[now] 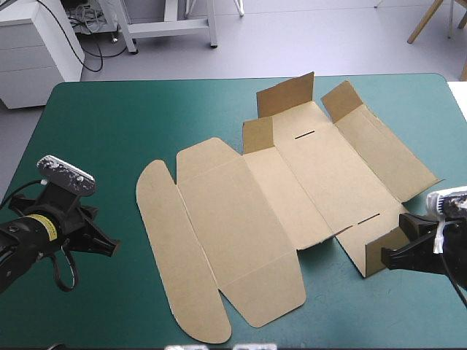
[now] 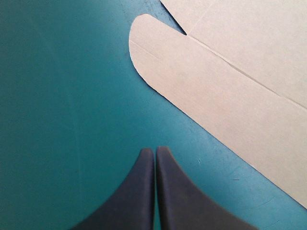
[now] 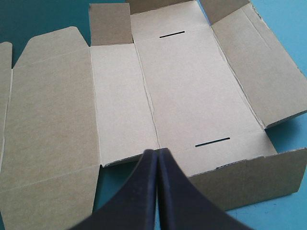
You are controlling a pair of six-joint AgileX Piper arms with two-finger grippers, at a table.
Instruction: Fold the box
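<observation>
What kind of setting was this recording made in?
Probably a robotics lab test bench: a table with a teal-green cover, a brown box lying mostly flat on it as a cut sheet, and a left end effector and right end effector, both shut, at its sides.

- The box (image 1: 292,211) lies on the table (image 1: 109,124), toward its right edge.
- The left gripper (image 1: 111,249) sits left of the box, apart from it.
- The right gripper (image 1: 389,257) sits just beside the box's near-right flap (image 1: 378,253).

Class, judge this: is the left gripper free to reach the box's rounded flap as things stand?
Likely yes: only bare teal-green cover lies between the left gripper and the rounded flap ahead.
</observation>
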